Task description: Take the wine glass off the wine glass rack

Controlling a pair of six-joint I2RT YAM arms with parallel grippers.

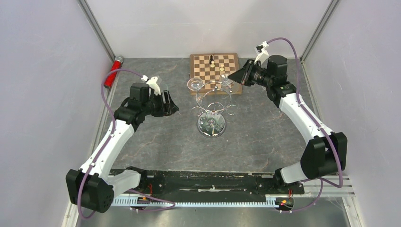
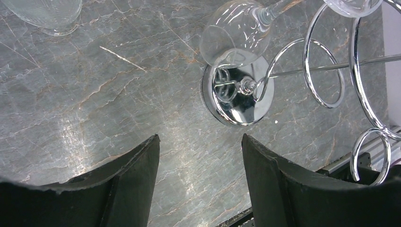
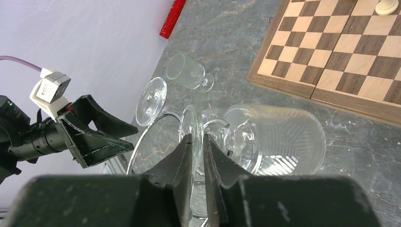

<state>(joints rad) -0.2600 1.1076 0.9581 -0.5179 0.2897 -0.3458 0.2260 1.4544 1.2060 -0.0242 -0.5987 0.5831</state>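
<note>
The chrome wine glass rack (image 1: 211,109) stands mid-table on its round mirrored base (image 2: 236,97). My right gripper (image 3: 197,138) is shut on the thin round foot of a ribbed wine glass (image 3: 279,139) at the rack's back right (image 1: 226,78). Its stem lies by a curled loop arm (image 3: 215,124). A second wine glass (image 2: 236,33) hangs bowl-down on the rack, and its foot (image 3: 152,100) shows at the back left. My left gripper (image 2: 198,142) (image 1: 170,105) is open and empty, left of the rack, above bare table.
A wooden chessboard (image 1: 213,66) with a few pieces lies behind the rack. A small glass (image 3: 187,72) stands upright left of the rack. A red cylinder (image 1: 112,72) lies by the left wall. Walls close in the table on three sides.
</note>
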